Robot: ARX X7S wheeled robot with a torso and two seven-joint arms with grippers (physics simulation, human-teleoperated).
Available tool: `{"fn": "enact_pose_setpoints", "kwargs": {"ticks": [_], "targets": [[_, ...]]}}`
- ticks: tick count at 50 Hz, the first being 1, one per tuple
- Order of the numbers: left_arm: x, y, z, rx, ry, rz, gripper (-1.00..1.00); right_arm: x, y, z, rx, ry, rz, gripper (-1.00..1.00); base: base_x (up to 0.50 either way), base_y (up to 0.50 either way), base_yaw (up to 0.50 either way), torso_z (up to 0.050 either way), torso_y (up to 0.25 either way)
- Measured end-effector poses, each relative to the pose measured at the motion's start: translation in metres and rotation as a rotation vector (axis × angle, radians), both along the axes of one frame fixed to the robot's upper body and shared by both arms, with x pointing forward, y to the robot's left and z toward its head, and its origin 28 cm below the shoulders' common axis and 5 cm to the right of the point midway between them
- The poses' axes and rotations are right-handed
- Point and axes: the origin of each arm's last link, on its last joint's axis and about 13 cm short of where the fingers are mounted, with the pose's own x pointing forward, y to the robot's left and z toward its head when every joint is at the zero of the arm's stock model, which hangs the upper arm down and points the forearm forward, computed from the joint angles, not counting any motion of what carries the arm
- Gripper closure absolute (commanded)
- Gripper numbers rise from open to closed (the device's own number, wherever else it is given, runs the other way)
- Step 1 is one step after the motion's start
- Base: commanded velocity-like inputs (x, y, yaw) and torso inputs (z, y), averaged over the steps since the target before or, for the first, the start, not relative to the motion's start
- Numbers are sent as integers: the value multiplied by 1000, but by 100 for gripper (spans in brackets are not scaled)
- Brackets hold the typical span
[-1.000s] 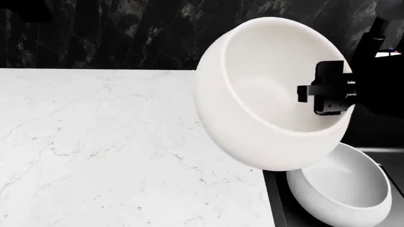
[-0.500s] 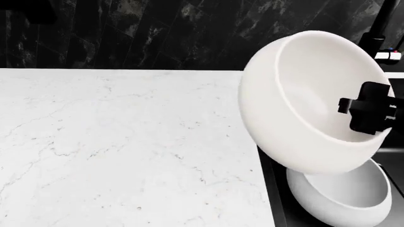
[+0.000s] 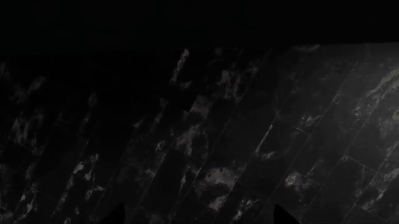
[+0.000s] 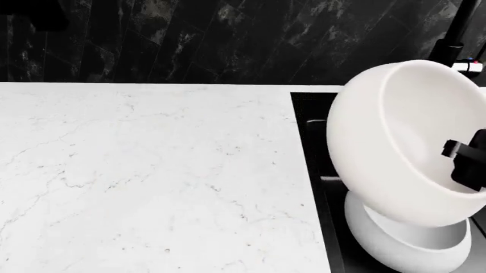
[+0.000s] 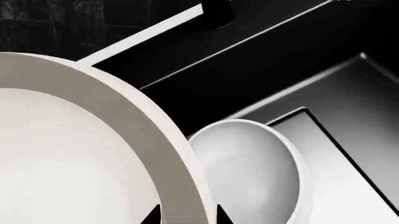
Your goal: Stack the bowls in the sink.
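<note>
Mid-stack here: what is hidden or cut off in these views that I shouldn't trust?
- Left hand: the left wrist view shows only dark marble wall tile; open or shut cannot be told.
- Lower glossy white ceramic bowl in the matte black sink: largely covered in the head view by the larger tilted cream-white bowl; contact unclear.
- Right hand: cut off by the head view's edge.
- Black faucet: top cropped.
</note>
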Motion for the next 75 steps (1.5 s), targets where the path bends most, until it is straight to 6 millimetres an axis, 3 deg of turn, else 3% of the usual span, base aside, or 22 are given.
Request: {"fn": "enact_pose_setpoints", "kwargs": {"ticks": [33, 53, 65, 75], "targets": [[2, -2, -4, -4, 8, -6, -100, 8, -12, -12, 38, 39, -352, 100, 0, 0, 0, 0, 0], [2, -1, -4, -15, 6, -5, -100, 20, -21, -40, 41, 31, -448, 100, 0, 0, 0, 0, 0], [3, -2, -3, -15, 5, -9, -100, 36, -27, -53, 14, 21, -476, 100, 0, 0, 0, 0, 0], [4, -3, -3, -18, 3, -14, -100, 53, -19, -59, 13, 11, -484, 100, 0, 0, 0, 0, 0]]}}
